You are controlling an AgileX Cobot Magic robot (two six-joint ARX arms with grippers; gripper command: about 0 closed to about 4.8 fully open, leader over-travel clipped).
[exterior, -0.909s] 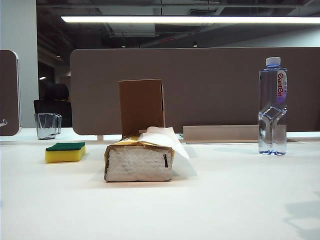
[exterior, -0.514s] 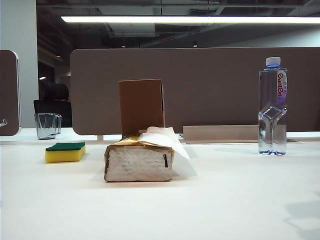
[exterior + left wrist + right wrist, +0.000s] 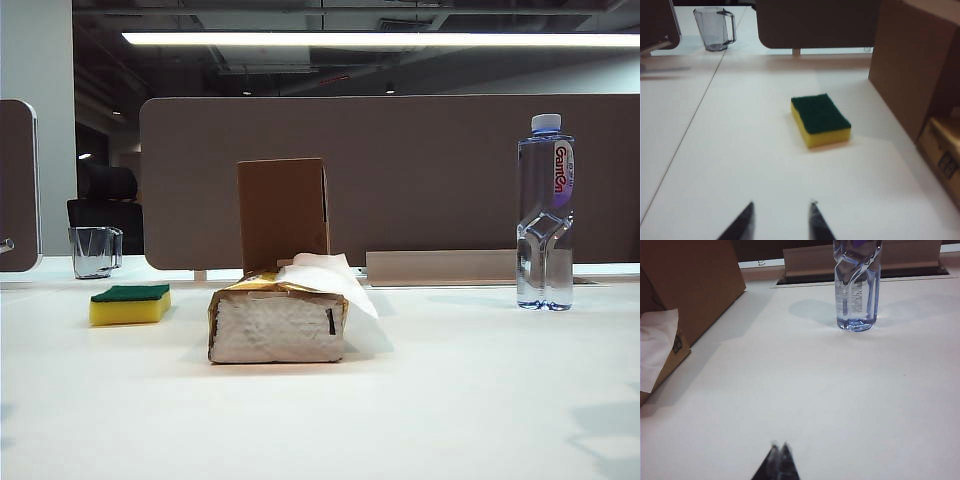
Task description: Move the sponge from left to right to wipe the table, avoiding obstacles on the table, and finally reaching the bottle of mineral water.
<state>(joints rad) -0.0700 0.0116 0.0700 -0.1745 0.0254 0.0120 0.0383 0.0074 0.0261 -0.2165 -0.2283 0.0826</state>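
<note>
The sponge [image 3: 130, 304] lies flat on the white table [image 3: 450, 400] at the left of the exterior view, green scouring side up, untouched and apart from everything else. Behind it, toward the upper left, stands a clear glass mug [image 3: 96, 250]. In the middle of that view the gold-brown tissue pack [image 3: 278, 320] sits with white tissue spilling from its top, and the upright brown cardboard box [image 3: 283, 213] stands directly behind it. At the far right the bottle of mineral water [image 3: 545, 212] stands upright with its white cap on. Neither arm appears in the exterior view. In the left wrist view the left gripper [image 3: 780, 220] shows at the lower edge, its two dark fingertips parted with a clear gap and nothing between them; the sponge [image 3: 820, 119] lies ahead of it near the frame centre, well short of the fingers. In the right wrist view the right gripper [image 3: 778, 454] sits at the bottom edge with its tips pressed together and empty, the bottle [image 3: 856, 285] ahead at upper centre.
</note>
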